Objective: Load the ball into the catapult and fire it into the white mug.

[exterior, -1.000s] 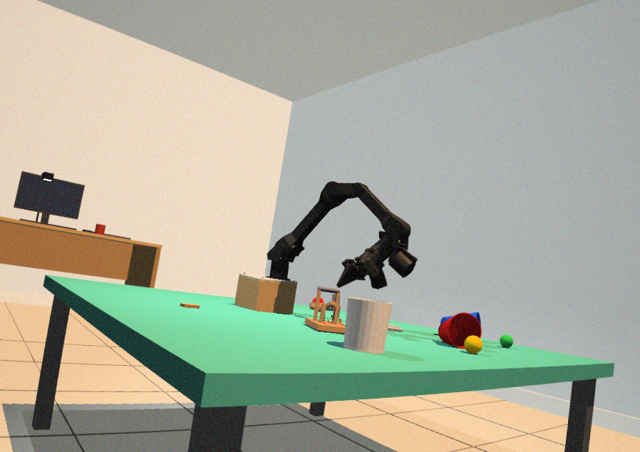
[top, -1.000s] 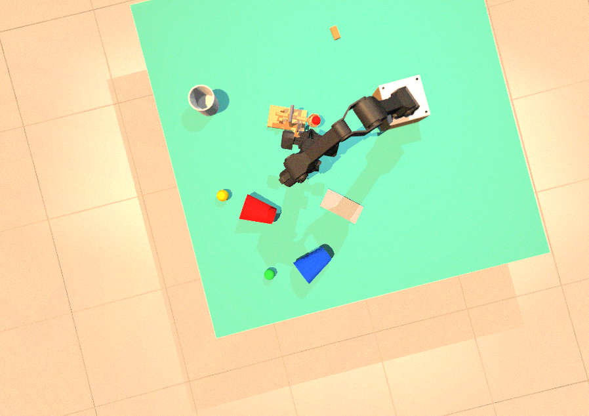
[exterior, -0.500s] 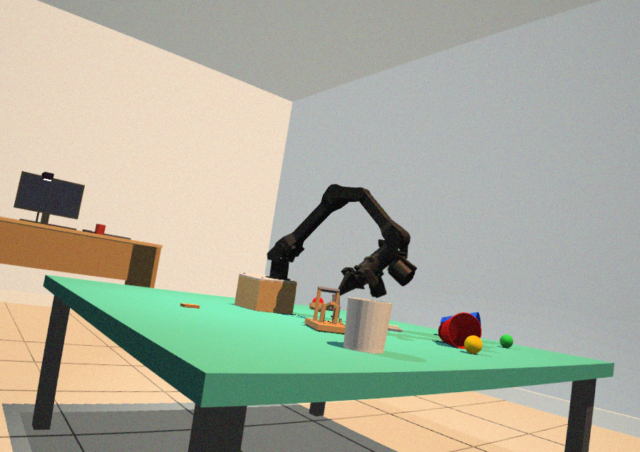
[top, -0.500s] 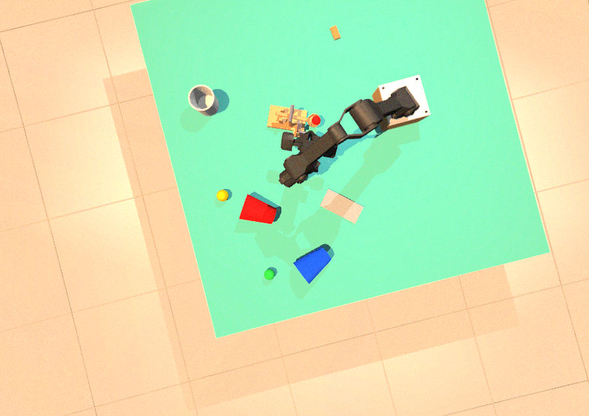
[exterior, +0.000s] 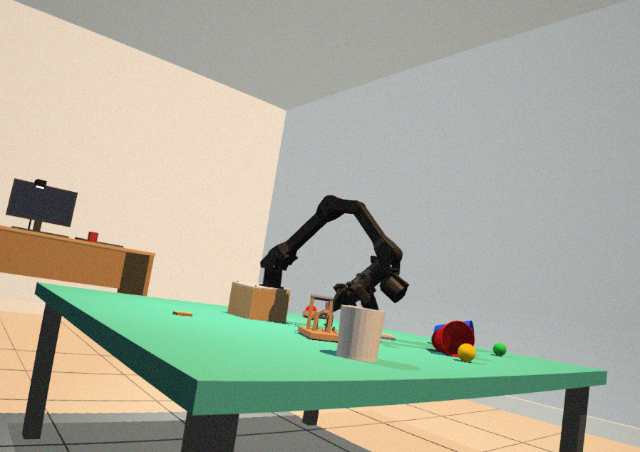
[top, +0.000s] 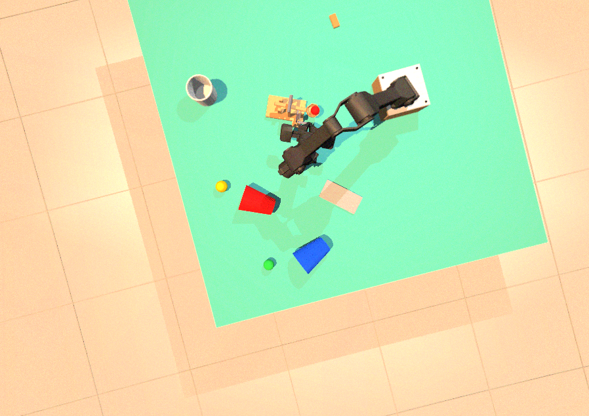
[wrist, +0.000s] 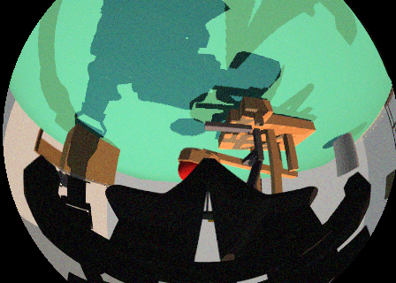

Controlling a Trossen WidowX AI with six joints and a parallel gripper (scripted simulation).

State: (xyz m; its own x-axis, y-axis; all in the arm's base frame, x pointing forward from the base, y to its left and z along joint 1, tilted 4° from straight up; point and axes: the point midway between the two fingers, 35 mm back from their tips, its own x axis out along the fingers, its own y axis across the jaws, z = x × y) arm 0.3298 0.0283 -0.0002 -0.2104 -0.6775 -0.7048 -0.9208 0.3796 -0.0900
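The small red ball (top: 315,110) (exterior: 308,307) (wrist: 187,170) sits in the cup of the tan wooden catapult (top: 277,107) (exterior: 318,335) (wrist: 293,126), whose long axis runs roughly toward the tall white cylindrical mug (top: 201,90) (exterior: 360,333) (wrist: 346,155), near the table edge farthest from the arm's base. The black gripper (top: 300,124) (exterior: 338,302) (wrist: 208,163) has its fingers together, empty, beside the catapult's flank, on the side toward the table corner by the green ball (top: 268,264) (exterior: 499,348). The firing move probably turns on reaching sideways to the release, avoiding the loaded cup.

Red ball (wrist: 186,169) partly hidden behind black fingers in wrist view, blue cup (exterior: 469,324) mostly hidden behind 1 red cup (exterior: 455,337), perhaps.
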